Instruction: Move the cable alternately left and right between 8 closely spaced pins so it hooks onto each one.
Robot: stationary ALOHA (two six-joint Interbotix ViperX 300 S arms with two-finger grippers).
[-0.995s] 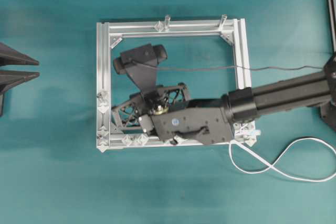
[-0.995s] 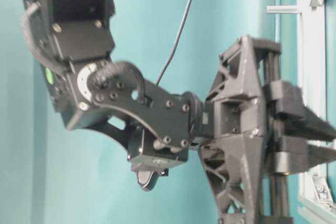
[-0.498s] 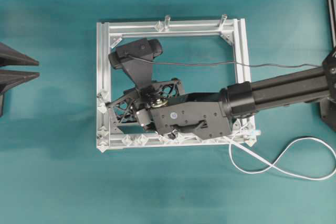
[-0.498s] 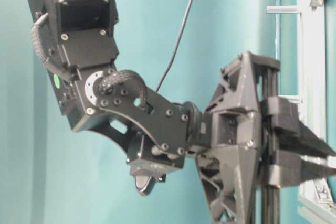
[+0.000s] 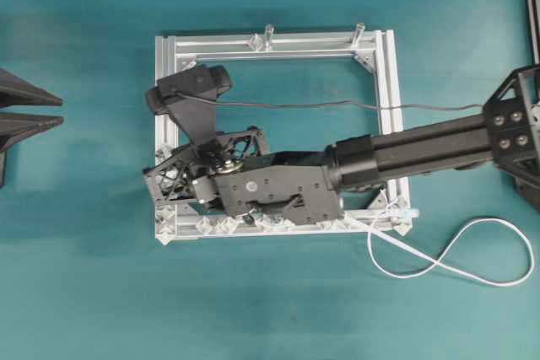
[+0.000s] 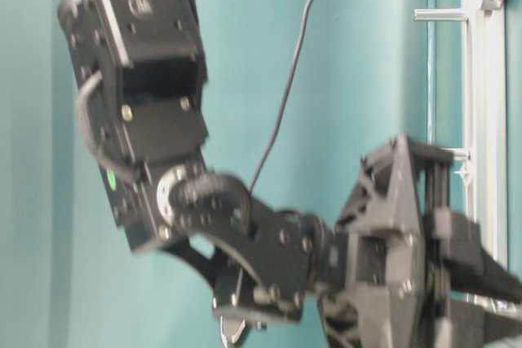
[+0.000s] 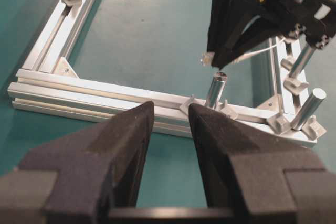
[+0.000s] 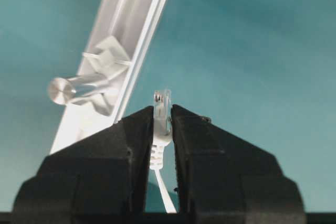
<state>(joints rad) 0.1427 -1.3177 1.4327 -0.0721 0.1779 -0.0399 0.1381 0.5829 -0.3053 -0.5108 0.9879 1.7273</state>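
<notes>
So the right gripper [image 8: 162, 129] has its jaws clamped on the plug end of the cable [image 8: 161, 109], with the clear plug poking out past the tips. In the overhead view that arm reaches across the aluminium frame [image 5: 273, 43] to its left rail, near the near-left corner, where a few of the pins [image 5: 214, 225] sit. The wrist view puts the plug just beside a rail with one pin on it, not touching it as far as I can tell.

The rest of the cable trails back along the near rail to the near-right corner, then lies in a loose loop on the teal worktop [image 5: 84, 292] to the right of the frame. It looks like it already runs by the near-rail pins (the arm covers most of that stretch, so I can't count how many are actually hooked). My guess is we're somewhere in the middle, with the left-side pins and whatever's beyond them left to do.

The left gripper [image 7: 169, 129] hangs off to the left of the frame, jaws a narrow gap apart and holding nothing.
</notes>
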